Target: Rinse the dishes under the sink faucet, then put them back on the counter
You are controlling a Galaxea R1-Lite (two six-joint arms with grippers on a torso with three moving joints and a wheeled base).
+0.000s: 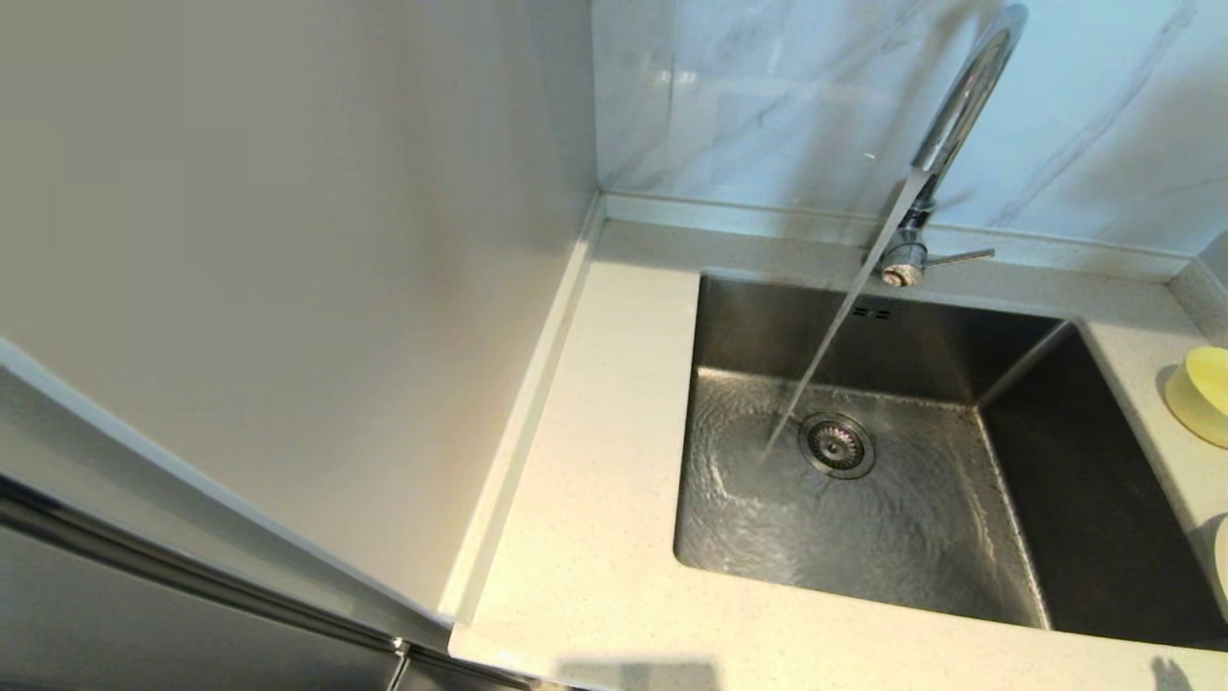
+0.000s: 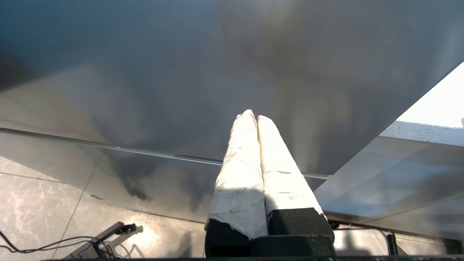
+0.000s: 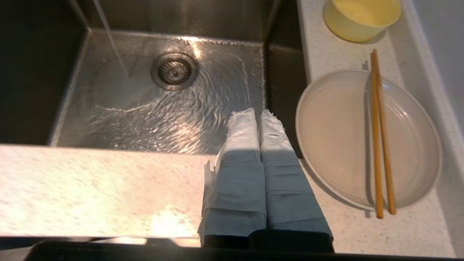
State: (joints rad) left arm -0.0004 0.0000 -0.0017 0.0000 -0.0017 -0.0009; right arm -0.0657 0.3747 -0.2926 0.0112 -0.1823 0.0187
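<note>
Water streams from the chrome faucet into the steel sink, landing just beside the drain. On the counter right of the basin sit the pale-yellow bowl and the cream plate, with a pair of brown chopsticks lying across the plate. In the head view only the bowl and a sliver of the plate show, at the right edge. My right gripper is shut and empty over the sink's front right corner, left of the plate. My left gripper is shut and empty, down by the grey cabinet front.
A beige wall panel rises left of the counter. The grey-veined marble wall stands behind the faucet. The faucet's thin lever points right. In the left wrist view, tiled floor with a cable lies below.
</note>
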